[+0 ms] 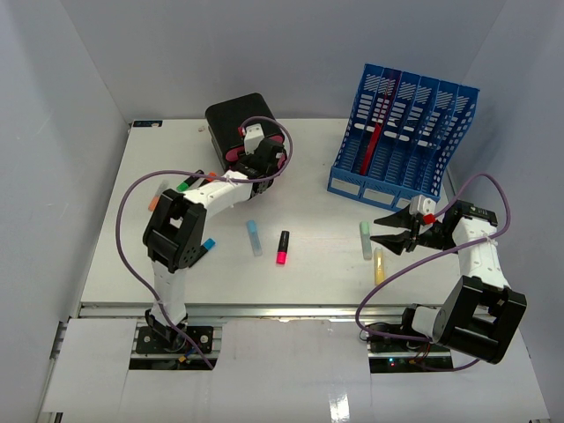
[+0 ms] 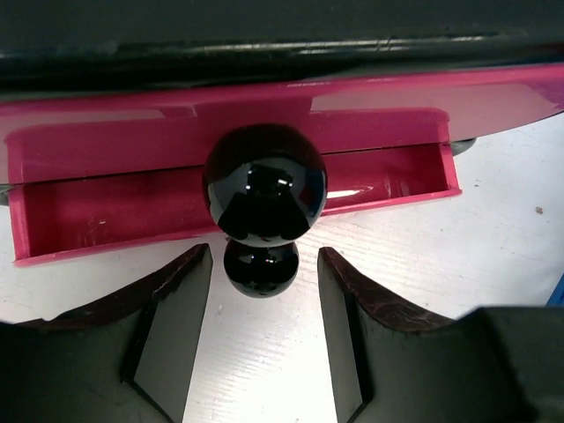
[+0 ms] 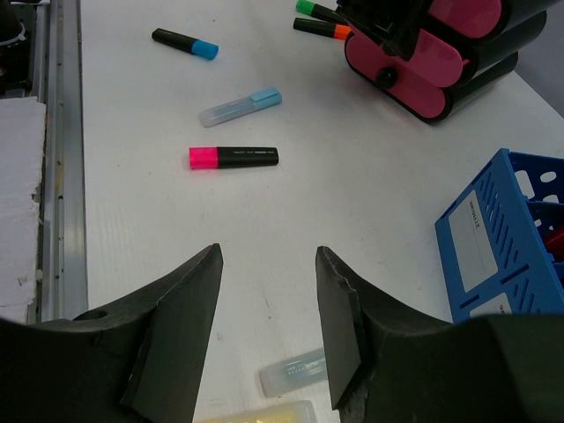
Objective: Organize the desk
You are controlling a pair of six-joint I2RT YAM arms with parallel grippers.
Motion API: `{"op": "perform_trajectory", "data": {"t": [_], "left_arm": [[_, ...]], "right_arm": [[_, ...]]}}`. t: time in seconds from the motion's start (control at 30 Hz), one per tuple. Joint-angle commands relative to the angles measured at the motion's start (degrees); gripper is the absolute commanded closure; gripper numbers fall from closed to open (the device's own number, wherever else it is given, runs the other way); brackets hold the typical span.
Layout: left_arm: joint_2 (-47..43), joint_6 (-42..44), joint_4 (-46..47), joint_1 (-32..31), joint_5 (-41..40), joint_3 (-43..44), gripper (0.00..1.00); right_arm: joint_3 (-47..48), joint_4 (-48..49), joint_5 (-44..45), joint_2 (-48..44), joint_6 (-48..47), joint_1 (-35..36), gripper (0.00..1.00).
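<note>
Left gripper (image 2: 264, 260) spread, drawer knob (image 2: 264, 181) centred just ahead of jaws, not pinched. Best bet: ease fwd, close on knob, pull straight & level so drawer unit (image 1: 238, 119) doesn't skid across bench (image 1: 317, 225). Right gripper (image 3: 269, 264) spread, hovers over bench nr markers (image 3: 233, 157).

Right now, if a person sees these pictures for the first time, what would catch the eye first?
The blue file rack at the far right of the desk stands out most, with the black drawer unit and its pink fronts at the back, left of centre. The left gripper hangs open at a drawer's round black knob, and loose pens lie scattered over the top, among them a pink-capped highlighter.
</note>
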Motion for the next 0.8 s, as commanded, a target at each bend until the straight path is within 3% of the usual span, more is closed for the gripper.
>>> {"op": "perform_trajectory", "data": {"t": [0.0, 0.27, 0.53, 0.77], "left_arm": [[0.36, 0.4, -1.09, 0.64, -1.26, 2.8, 0.38], [1.35, 0.24, -1.2, 1.04, -1.8, 3.57, 0.49], [-2.38, -1.71, -1.02, 0.9, 1.01, -0.3, 0.85], [-9.03, -4.35, 0.52, -3.08, 1.77, -9.63, 0.89]], "right_arm": [[2.12, -1.26, -2.09, -0.78, -0.16, -0.24, 0.47], [2.16, -1.3, -2.09, -0.7, -0.07, -0.33, 0.47], [2.2, -1.31, -2.09, -0.78, -0.02, -0.42, 0.47], [2.16, -1.35, -2.18, -0.78, 0.02, -0.41, 0.47]]}}
